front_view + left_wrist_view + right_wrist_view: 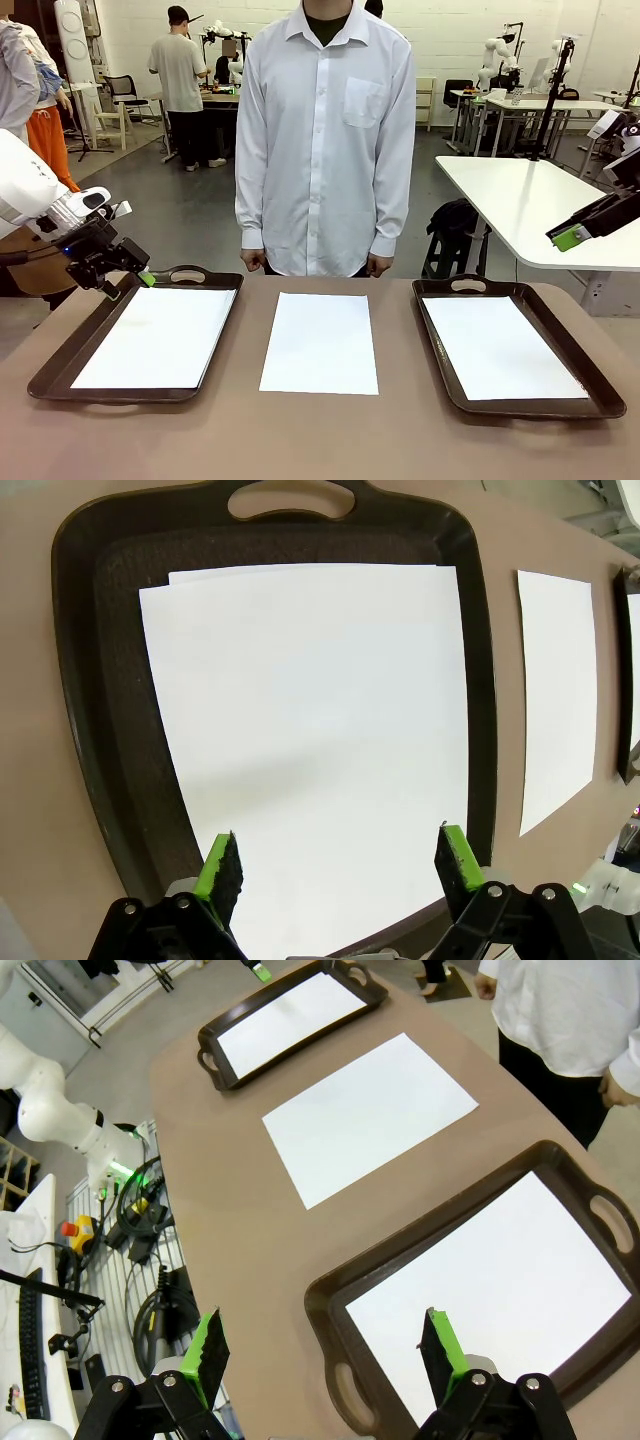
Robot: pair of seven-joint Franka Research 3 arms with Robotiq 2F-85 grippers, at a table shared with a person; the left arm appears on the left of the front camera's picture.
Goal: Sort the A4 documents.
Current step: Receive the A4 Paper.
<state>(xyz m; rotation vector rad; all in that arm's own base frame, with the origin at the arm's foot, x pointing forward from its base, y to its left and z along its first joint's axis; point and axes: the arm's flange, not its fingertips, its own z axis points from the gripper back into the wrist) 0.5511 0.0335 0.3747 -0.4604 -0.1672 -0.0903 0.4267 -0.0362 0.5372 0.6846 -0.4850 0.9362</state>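
The left gripper hangs with its jaws spread wide and nothing between them. The right gripper is raised, jaws likewise apart and empty.

We see a brown table carrying two dark brown handled trays, the left tray and the right tray, set well apart. Between them one A4 sheet lies flat, directly on the tabletop, touching neither tray.

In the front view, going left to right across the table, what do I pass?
Left gripper → left tray with paper → loose sheet on the table → right tray with paper → right gripper.
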